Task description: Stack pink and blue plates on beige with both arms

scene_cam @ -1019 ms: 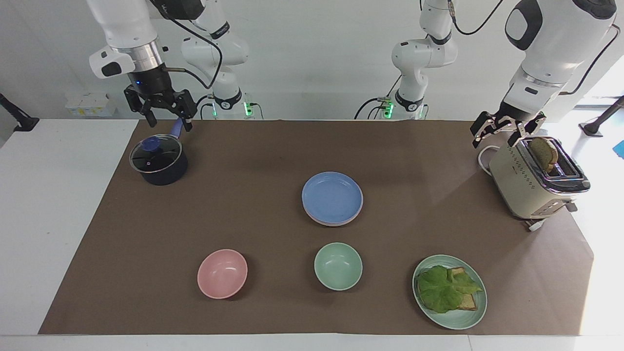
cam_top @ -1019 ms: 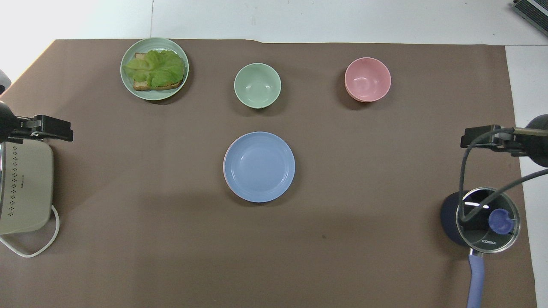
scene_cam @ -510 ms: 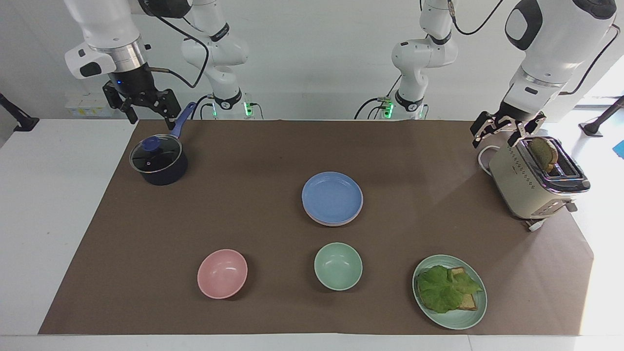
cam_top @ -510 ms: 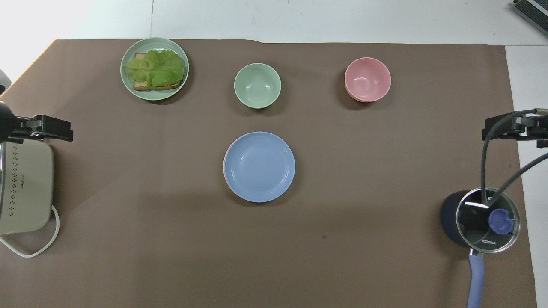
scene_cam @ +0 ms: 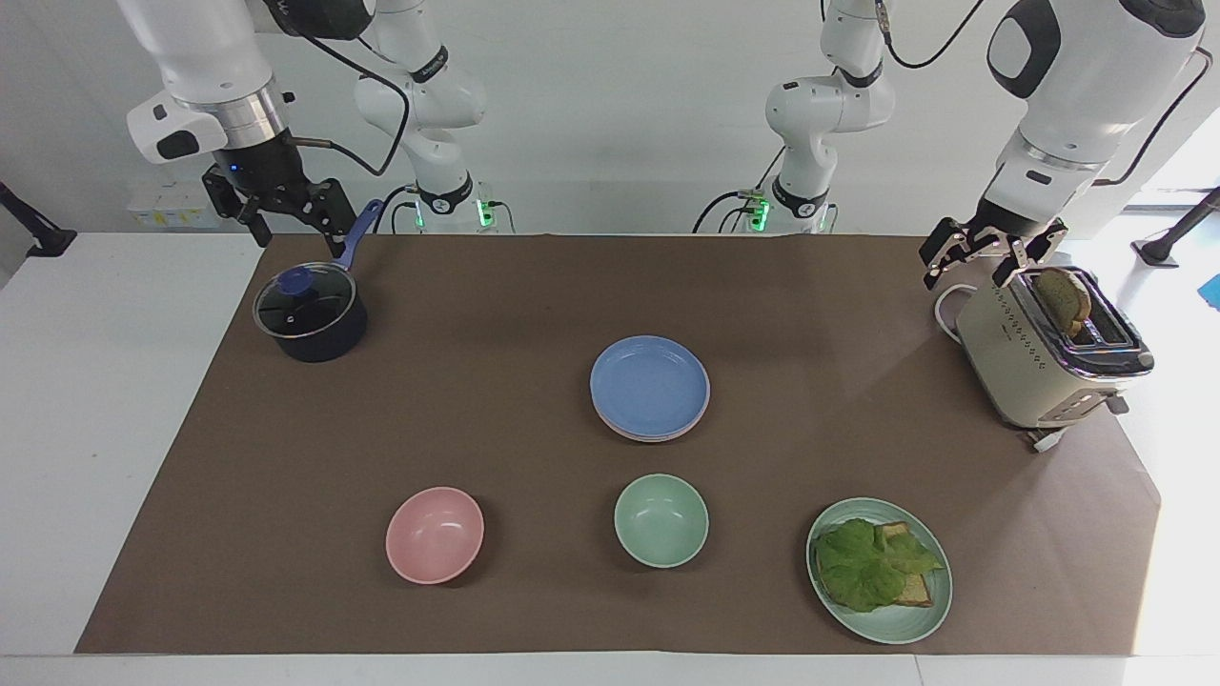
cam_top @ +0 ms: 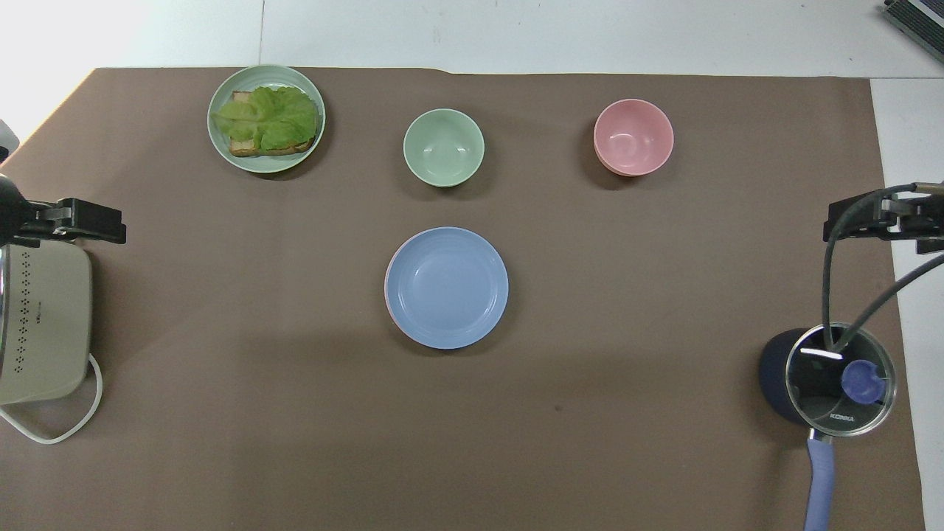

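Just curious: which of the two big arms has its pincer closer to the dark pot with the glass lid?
The right. The right pincer hangs open just above the pot, by its handle. The left pincer hangs open over the toaster at the table's left-arm end.

A blue plate [cam_top: 447, 287] is seen at the centre of the brown-covered counter [cam_top: 627, 295], with a pink plate's [cam_top: 386, 284] rim showing under its nine o'clock edge. A green bowl [cam_top: 443, 147] is set at twelve o'clock from it, a pink bowl [cam_top: 633, 137] at two. The left claw [cam_top: 85, 221] is held open above the toaster [cam_top: 40, 324]; the right claw [cam_top: 870, 219], also open, above the lidded pot [cam_top: 830, 377]
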Robot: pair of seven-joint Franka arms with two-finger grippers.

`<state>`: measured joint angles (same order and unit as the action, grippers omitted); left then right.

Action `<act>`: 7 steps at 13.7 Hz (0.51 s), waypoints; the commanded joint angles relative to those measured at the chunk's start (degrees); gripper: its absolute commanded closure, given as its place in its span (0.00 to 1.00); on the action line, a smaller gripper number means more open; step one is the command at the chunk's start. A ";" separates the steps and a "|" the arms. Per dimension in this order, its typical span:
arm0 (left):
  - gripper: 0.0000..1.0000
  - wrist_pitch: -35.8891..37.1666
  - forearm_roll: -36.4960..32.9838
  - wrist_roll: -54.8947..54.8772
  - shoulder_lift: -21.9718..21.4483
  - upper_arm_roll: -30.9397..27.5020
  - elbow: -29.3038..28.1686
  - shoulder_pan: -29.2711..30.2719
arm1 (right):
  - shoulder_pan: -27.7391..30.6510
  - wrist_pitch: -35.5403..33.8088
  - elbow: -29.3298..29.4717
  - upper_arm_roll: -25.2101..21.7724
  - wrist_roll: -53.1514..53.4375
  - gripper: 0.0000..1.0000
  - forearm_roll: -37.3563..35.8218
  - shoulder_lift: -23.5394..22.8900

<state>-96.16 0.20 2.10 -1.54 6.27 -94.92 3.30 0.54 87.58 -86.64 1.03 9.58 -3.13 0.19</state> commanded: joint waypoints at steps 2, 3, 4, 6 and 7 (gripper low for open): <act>0.00 1.15 -0.91 -0.34 -0.66 -0.03 0.26 0.13 | 0.78 -0.39 -2.31 0.47 -1.41 0.00 1.63 2.01; 0.00 1.15 -0.91 -0.34 -0.66 -0.03 0.26 0.13 | 0.78 -0.39 -2.31 0.47 -1.23 0.00 1.55 2.01; 0.00 1.06 -0.91 -0.34 -0.66 -0.03 0.26 0.13 | 0.78 -0.39 -2.31 0.47 -1.23 0.00 1.63 2.01; 0.00 1.14 -0.91 -0.34 -0.66 -0.03 0.26 0.13 | 0.60 -0.39 -2.31 0.47 -1.23 0.00 1.64 2.01; 0.00 1.06 -0.91 -0.34 -0.66 -0.03 0.26 0.13 | 0.60 -0.39 -2.31 0.47 -1.14 0.00 1.64 2.01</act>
<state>-96.15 0.20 2.10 -1.54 6.27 -94.92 3.30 0.42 87.52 -87.44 1.06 9.58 -3.02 0.82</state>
